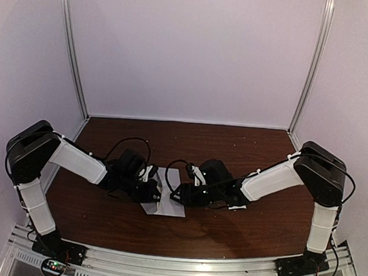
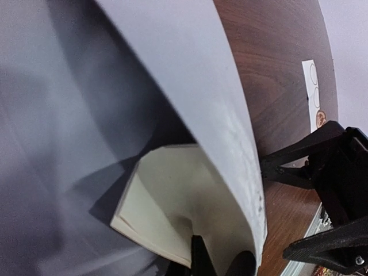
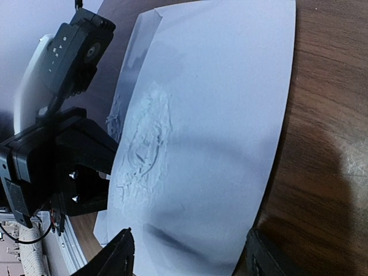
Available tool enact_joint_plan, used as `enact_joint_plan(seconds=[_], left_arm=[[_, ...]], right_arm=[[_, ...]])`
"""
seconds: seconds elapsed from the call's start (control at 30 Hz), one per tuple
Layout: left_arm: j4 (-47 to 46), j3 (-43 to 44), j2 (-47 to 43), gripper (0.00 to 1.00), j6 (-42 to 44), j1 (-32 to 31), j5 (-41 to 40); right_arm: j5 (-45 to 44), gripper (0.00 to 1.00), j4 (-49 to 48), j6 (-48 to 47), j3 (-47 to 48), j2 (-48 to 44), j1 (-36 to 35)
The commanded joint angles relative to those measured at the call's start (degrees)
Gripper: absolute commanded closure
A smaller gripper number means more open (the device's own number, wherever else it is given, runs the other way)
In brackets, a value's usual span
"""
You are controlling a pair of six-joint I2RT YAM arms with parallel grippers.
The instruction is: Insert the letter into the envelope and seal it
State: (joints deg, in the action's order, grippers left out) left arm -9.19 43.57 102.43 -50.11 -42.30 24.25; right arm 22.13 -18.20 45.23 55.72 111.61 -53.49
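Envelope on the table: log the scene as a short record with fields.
envelope: on the table, top layer lifted
letter: cream sheets under the lifted layer
left end effector: at the envelope's edge, grip unclear
right end effector: open, astride the envelope
sticker strip: on the table, apart from the envelope

Two arms, left arm (image 1: 75, 159) and right arm (image 1: 276, 179): white shell links between boxy black joint housings (image 1: 30, 147). Thin black cables (image 1: 132, 139) loop off the wrists. Black bases (image 1: 56, 250) carry small red and green lights. Close up: matte black, angular fingers (image 3: 118, 256); black servo block (image 3: 77, 49) with white lettering; small silver screw heads (image 3: 72, 198) set in black plastic.
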Motion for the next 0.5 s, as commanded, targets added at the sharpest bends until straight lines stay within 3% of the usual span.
enact_joint_plan(seconds=[0.0,0.33,0.47], left_arm=[[-3.3,2.6,1.4,1.00,0.4,-1.7,2.3],[8.4,1.7,-7.8,1.00,3.0,-1.8,-8.5],[12.3,0.6,-10.6,1.00,3.2,-1.8,-9.3]], right_arm=[[0.8,0.33,2.9,0.3,0.0,2.9,-1.0],[-4.5,0.33,6.8,-0.9,-0.7,0.4,-0.9],[-5.4,0.33,8.0,-1.5,-0.4,0.8,-0.9]])
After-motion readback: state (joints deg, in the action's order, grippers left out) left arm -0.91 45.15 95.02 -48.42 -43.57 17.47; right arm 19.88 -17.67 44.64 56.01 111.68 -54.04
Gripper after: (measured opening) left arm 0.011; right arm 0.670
